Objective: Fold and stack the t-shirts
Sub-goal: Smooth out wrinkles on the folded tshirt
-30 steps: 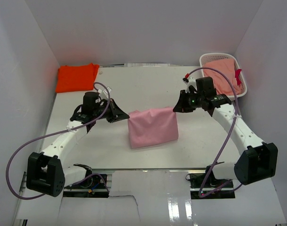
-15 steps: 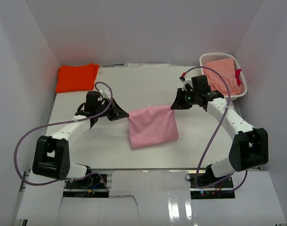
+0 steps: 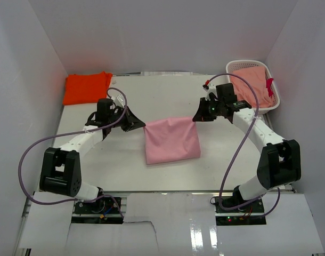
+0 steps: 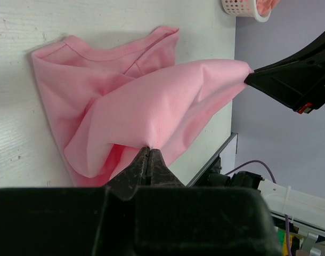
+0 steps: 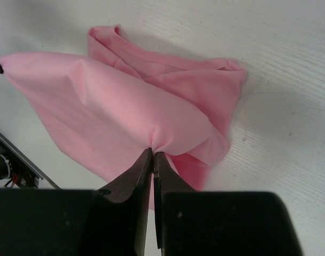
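Fingertips of the left gripper [image 3: 143, 126] and the right gripper [image 3: 195, 119] pinch tight on two corners of the soft light pink cloth t-shirt [image 3: 172, 141], half folded on the white table [image 3: 168, 96], while the bright orange cloth t-shirt [image 3: 88, 88] lies folded far left, not yet stacked.

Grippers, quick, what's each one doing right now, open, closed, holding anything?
Left gripper: closed, pinching one upper corner of the pink t-shirt.
Right gripper: closed, pinching the other upper corner of the same shirt.

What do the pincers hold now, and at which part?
Both hold the pink t-shirt: the left pincer pinches its far left corner, the right pincer its far right corner.
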You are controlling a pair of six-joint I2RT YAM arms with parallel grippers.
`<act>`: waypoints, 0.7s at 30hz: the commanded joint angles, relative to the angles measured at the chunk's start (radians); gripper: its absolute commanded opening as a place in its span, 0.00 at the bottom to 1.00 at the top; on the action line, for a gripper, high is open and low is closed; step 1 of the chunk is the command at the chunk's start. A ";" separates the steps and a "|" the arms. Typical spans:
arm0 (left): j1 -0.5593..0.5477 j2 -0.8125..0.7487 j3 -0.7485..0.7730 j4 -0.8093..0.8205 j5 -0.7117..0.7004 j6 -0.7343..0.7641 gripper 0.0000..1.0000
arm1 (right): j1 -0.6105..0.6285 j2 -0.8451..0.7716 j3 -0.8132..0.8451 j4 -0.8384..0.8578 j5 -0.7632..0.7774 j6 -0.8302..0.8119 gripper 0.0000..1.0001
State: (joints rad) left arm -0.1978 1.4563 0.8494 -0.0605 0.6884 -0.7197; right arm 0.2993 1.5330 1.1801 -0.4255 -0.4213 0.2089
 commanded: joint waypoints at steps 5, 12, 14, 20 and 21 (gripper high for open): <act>0.006 -0.191 0.039 -0.097 0.020 0.020 0.00 | -0.005 -0.195 -0.053 0.004 -0.040 0.000 0.08; -0.029 -0.373 -0.039 -0.171 0.040 -0.007 0.00 | -0.002 -0.391 -0.178 -0.051 -0.056 0.009 0.08; -0.044 -0.436 -0.071 -0.182 0.045 -0.021 0.00 | 0.003 -0.459 -0.238 -0.062 -0.065 0.021 0.08; -0.173 -0.566 -0.191 -0.211 -0.022 -0.076 0.00 | 0.015 -0.632 -0.381 -0.094 -0.080 0.044 0.08; -0.210 -0.598 -0.225 -0.211 -0.033 -0.086 0.00 | 0.017 -0.649 -0.393 -0.101 -0.082 0.049 0.08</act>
State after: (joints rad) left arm -0.3470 0.9173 0.6773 -0.2394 0.6910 -0.7704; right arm 0.3092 0.9363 0.8204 -0.5037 -0.4767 0.2371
